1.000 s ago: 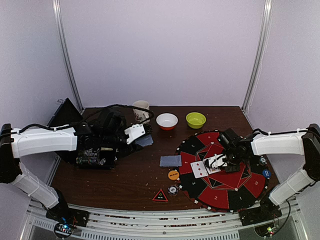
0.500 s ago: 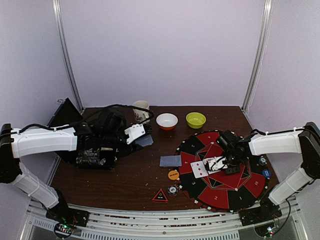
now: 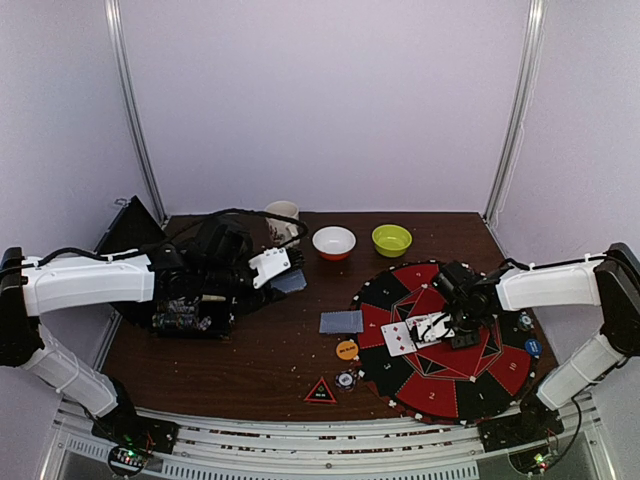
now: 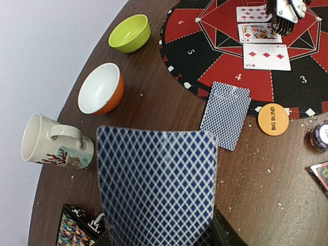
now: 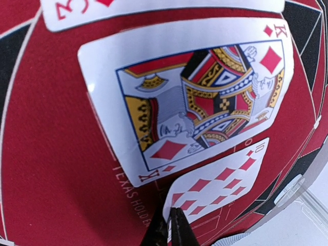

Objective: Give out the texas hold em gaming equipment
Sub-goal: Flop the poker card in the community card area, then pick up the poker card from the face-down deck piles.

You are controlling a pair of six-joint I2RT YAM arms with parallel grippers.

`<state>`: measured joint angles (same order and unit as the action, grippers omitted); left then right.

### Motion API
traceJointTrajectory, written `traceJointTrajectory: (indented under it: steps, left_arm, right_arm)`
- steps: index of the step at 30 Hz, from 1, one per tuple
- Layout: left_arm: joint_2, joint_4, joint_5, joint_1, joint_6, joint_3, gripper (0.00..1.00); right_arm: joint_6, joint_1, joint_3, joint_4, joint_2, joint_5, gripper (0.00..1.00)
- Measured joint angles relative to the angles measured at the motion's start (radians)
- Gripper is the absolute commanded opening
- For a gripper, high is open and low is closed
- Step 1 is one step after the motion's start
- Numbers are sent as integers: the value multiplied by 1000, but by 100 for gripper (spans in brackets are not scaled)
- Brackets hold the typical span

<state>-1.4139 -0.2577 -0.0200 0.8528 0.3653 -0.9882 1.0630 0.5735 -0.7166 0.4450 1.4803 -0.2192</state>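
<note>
Pale lilac walls closed in a dark wooden tabletop (image 3: 270,345), with a round red-and-black poker mat (image 3: 420,392) spread over its right half. From where I stood, the right gripper (image 5: 171,225) was down at the mat's centre. Its jaws were pinched almost shut on a corner of the ten of diamonds (image 5: 215,184), which lay low and nearly flat just beside the king of diamonds (image 5: 189,97). The three of diamonds (image 4: 265,56) lay face up in the same row. I took these for the shared cards, laid where every seat could read them, and the ten for the one being set down.

The left gripper (image 3: 280,270) hung over the left of the tabletop, near the chip case (image 3: 190,315). Its jaws were closed on the lower edge of a blue-backed card (image 4: 156,184), held up off the wood. It seemed to be waiting well apart so the two arms would not crowd each other.

Two overlapping face-down cards (image 4: 225,115) lay at the mat's rim by segment 4, presumably a player's hand. The orange BIG BLIND disc (image 4: 273,119) sat just beside them, marking that seat. The triangular marker (image 3: 320,392) lay nearer the arms. The white bowl (image 4: 101,88), green bowl (image 4: 129,33) and mug (image 4: 54,142) stood along the far edge, clear of play.
</note>
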Motion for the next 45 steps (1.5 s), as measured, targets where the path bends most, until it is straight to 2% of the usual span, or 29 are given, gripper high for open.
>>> traceJointTrajectory:
  steps: [6, 10, 12, 13, 14, 15, 16, 19, 22, 25, 29, 32, 37, 42, 45]
  left_arm:
    - [0, 0, 0, 0, 0, 0, 44]
    - [0, 0, -1, 0, 0, 0, 44]
    - [-1, 0, -1, 0, 0, 0, 44]
    - [-1, 0, -1, 0, 0, 0, 44]
    - [-1, 0, -1, 0, 0, 0, 44]
    - [-1, 0, -1, 0, 0, 0, 44]
    - [-1, 0, -1, 0, 0, 0, 45]
    - [-1, 0, 0, 0, 0, 0, 44]
    - [-1, 0, 0, 0, 0, 0, 44]
    - [-1, 0, 0, 0, 0, 0, 44]
    - [-1, 1, 0, 0, 0, 0, 45]
    - [-1, 2, 0, 0, 0, 0, 44]
    - [-1, 2, 2, 0, 0, 0, 44]
    - [-1, 2, 2, 0, 0, 0, 44]
    - [-1, 2, 2, 0, 0, 0, 44]
  right_arm:
    - [7, 0, 3, 10, -11, 5, 22]
    - [7, 4, 4, 24, -29, 8, 33]
    - [3, 5, 3, 34, -39, 11, 44]
    - [-5, 5, 2, 39, -45, 15, 53]
    - [-18, 5, -1, 40, -54, 20, 65]
    - [-41, 5, -6, 37, -67, 26, 80]
    - [-74, 5, -16, 27, -84, 34, 89]
    - [-226, -7, -72, -39, -151, 91, 100]
    - [-451, -29, -194, -148, -191, 209, 100]
    - [-689, -41, -317, -279, -174, 387, 95]
    - [-997, -22, -446, -444, -55, 671, 92]
    - [-1123, 30, -510, -489, 63, 772, 92]
    - [-1225, 139, -596, -498, 259, 877, 91]
    - [-1252, 191, -647, -498, 368, 930, 90]
    - [-1253, 208, -683, -498, 400, 933, 84]
